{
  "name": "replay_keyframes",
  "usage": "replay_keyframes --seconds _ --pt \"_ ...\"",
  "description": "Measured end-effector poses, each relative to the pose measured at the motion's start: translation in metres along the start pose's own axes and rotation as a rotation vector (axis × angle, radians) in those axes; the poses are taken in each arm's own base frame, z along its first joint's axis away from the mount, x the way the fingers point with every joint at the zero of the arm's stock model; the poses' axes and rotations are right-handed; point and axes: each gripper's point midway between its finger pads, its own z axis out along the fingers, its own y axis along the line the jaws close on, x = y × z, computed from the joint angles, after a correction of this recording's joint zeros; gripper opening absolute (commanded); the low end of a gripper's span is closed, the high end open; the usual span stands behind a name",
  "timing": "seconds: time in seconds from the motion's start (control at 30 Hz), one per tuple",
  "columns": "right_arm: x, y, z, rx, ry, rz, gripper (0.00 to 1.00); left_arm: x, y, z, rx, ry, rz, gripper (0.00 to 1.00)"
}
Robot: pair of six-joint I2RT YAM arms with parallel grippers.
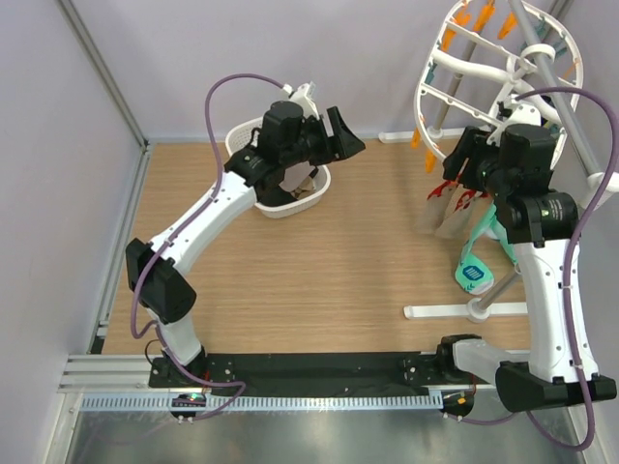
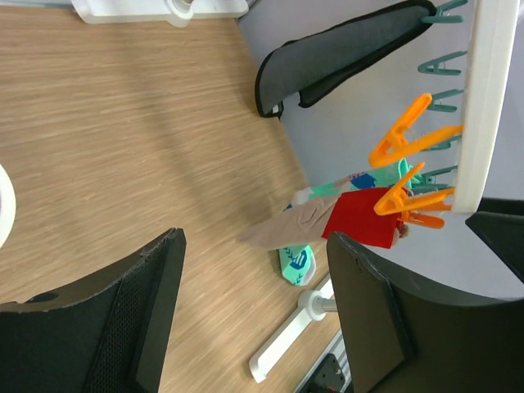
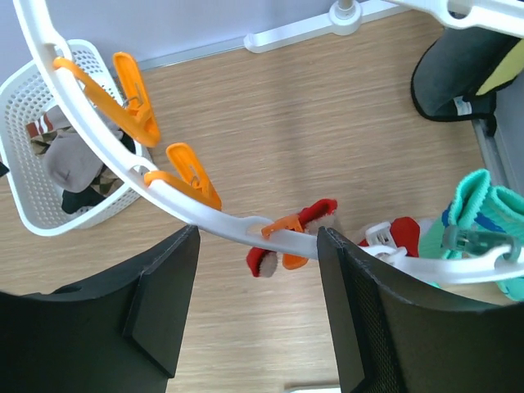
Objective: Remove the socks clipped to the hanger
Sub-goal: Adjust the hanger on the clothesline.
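The white oval hanger point(image 1: 455, 97) stands at the far right with orange pegs point(image 1: 481, 21). Red and beige socks point(image 1: 447, 205) and a teal sock point(image 1: 474, 273) hang from its near rim. My right gripper point(image 1: 464, 166) is open at that rim. In the right wrist view its jaws point(image 3: 258, 303) stand either side of a red sock point(image 3: 288, 244) clipped by an orange peg point(image 3: 286, 224) on the rim point(image 3: 196, 211), not touching it. My left gripper point(image 1: 331, 128) is open and empty above the basket; its wrist view point(image 2: 254, 311) shows the red sock point(image 2: 360, 219), beige sock point(image 2: 286, 231) and teal sock point(image 2: 296, 264) far off.
A white perforated basket point(image 1: 244, 140) at the back middle holds several socks point(image 3: 70, 160). A black sock point(image 3: 454, 78) hangs on the hanger's far side. The hanger's white stand foot point(image 1: 455, 311) and grey pole point(image 1: 571, 116) are by the right arm.
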Motion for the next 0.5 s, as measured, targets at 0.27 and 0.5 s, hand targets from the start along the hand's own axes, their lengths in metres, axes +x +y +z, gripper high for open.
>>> replay_keyframes --seconds 0.27,0.5 --pt "0.001 0.040 0.018 -0.066 0.019 -0.044 0.61 0.023 -0.017 0.002 0.020 0.031 0.047 0.73" --pt "-0.016 0.077 0.046 -0.111 0.018 -0.073 0.60 0.051 -0.011 -0.007 0.007 0.073 0.050 0.73"
